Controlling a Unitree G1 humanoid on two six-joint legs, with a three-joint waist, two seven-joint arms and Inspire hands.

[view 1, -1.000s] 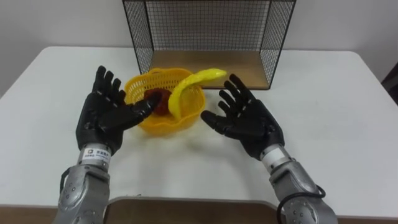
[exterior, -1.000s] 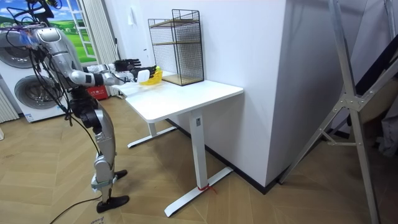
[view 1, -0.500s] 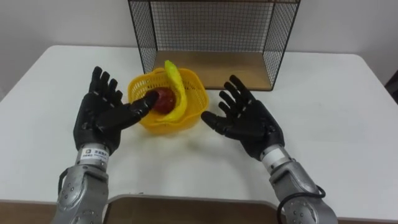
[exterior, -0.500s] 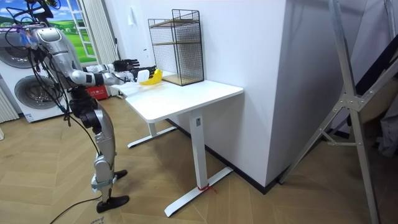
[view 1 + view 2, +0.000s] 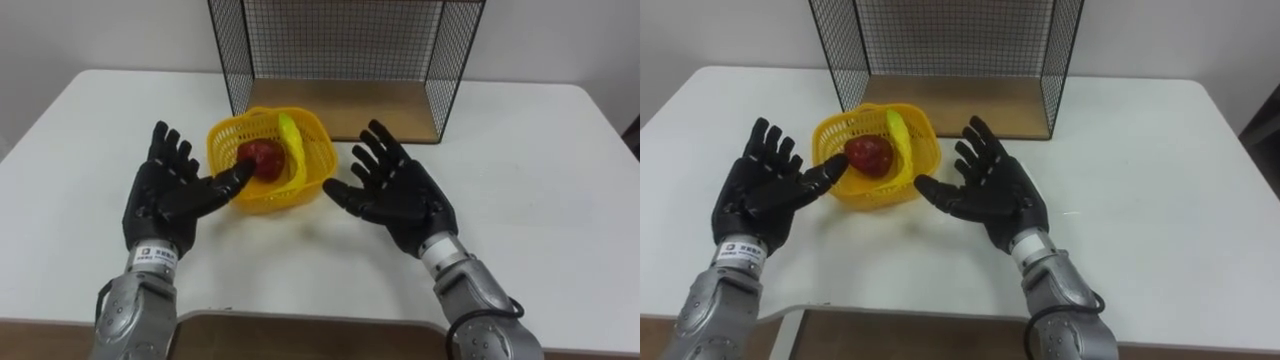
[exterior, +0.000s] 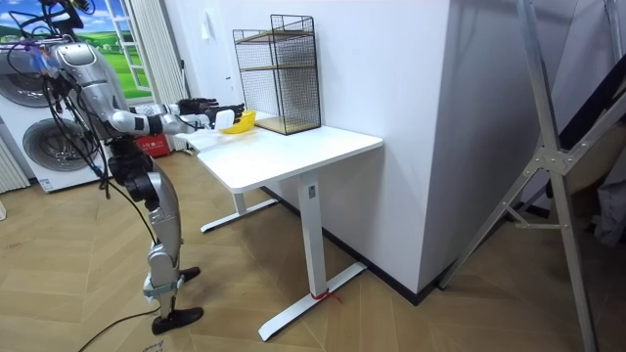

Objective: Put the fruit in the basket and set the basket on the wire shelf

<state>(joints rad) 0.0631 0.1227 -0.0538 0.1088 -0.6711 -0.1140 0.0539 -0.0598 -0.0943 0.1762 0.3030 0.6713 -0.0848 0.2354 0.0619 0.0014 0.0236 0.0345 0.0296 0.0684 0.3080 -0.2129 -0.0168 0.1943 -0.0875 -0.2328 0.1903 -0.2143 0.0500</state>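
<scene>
Red apple (image 5: pixel 263 158) and banana (image 5: pixel 293 150) lie inside the yellow basket (image 5: pixel 275 198). Wire shelf (image 5: pixel 345 108) stands just behind the basket, with the white table (image 5: pixel 540 180) beneath it. Left hand (image 5: pixel 165 195) is at the basket's left, fingers spread, thumb at its rim. Right hand (image 5: pixel 395 190) is just right of the basket, fingers also spread and holding nothing.

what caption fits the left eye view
Open left robot hand and right robot hand flank a yellow plastic basket of red apple and yellow banana, before a black wire shelf.
</scene>
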